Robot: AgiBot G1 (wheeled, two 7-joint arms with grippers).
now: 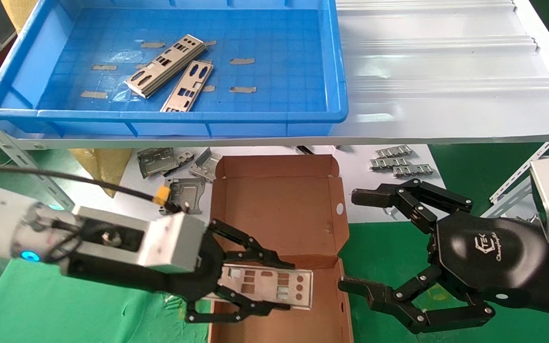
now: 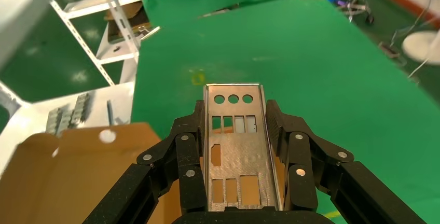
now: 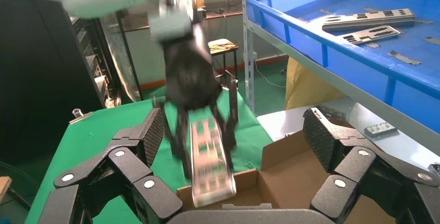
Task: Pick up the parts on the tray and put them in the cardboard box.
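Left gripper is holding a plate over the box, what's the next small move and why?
Probably lower the left gripper a little and open it. It is shut on the part, which hangs over the open cardboard box, so releasing should drop it inside. The right gripper waits open beside the box.

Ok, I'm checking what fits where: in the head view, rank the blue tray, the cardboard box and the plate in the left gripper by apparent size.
1. Blue tray, largest.
2. Cardboard box.
3. Plate held in the left gripper, smallest, though it sits nearest the camera.
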